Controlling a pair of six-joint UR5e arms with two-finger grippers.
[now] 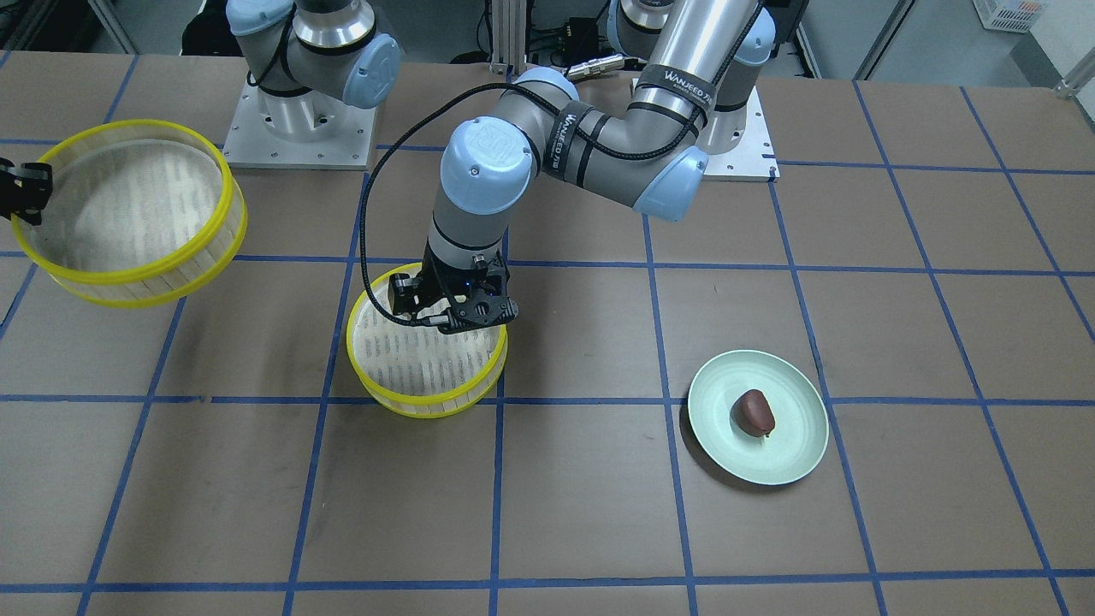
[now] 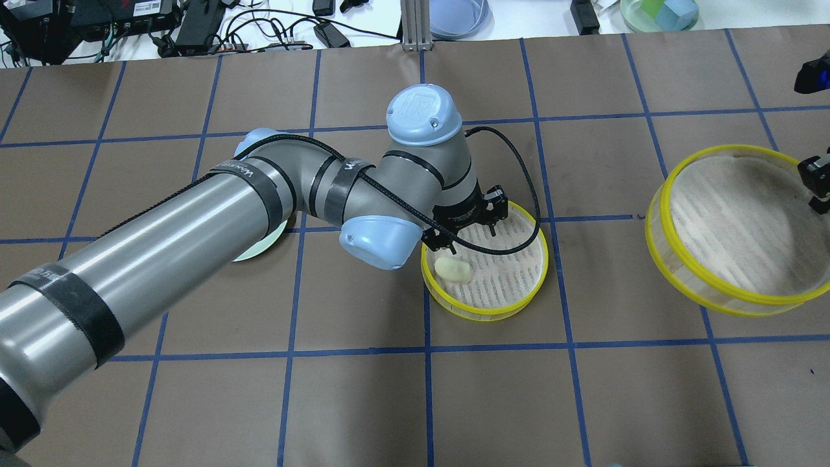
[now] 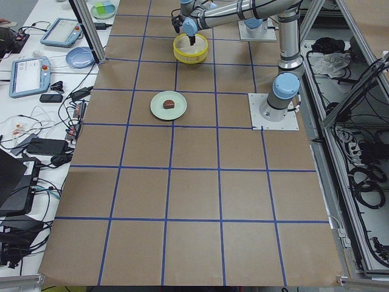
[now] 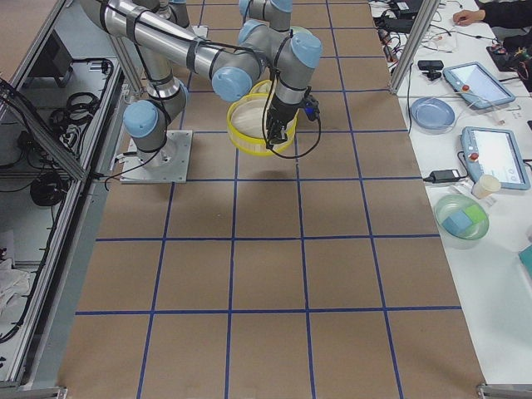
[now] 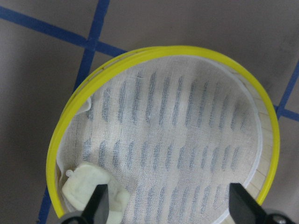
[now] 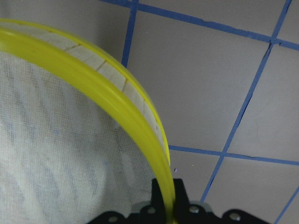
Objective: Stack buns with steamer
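Observation:
One yellow-rimmed steamer tray [image 2: 519, 285] stands mid-table and also shows in the front view [image 1: 428, 402]. The cream-white bun [image 2: 453, 270] lies in it near the rim. My left gripper [image 2: 463, 233] hovers open just over this tray. In the left wrist view, one fingertip [image 5: 98, 200] is right by the cream bun [image 5: 88, 186]. My right gripper [image 2: 814, 181] is shut on the rim of the second steamer tray [image 2: 713, 298], which it holds lifted and tilted. The right wrist view shows its fingers on the yellow rim [image 6: 93, 79]. The reddish-brown bun [image 1: 753, 412] lies on the pale green plate [image 1: 796, 453].
In the overhead view the left arm covers most of the green plate [image 2: 259, 250]. Both arm base plates [image 1: 299, 141] stand at the robot's edge of the table. Tablets, bowls and cables [image 4: 465, 83] lie on the white bench beyond the far edge.

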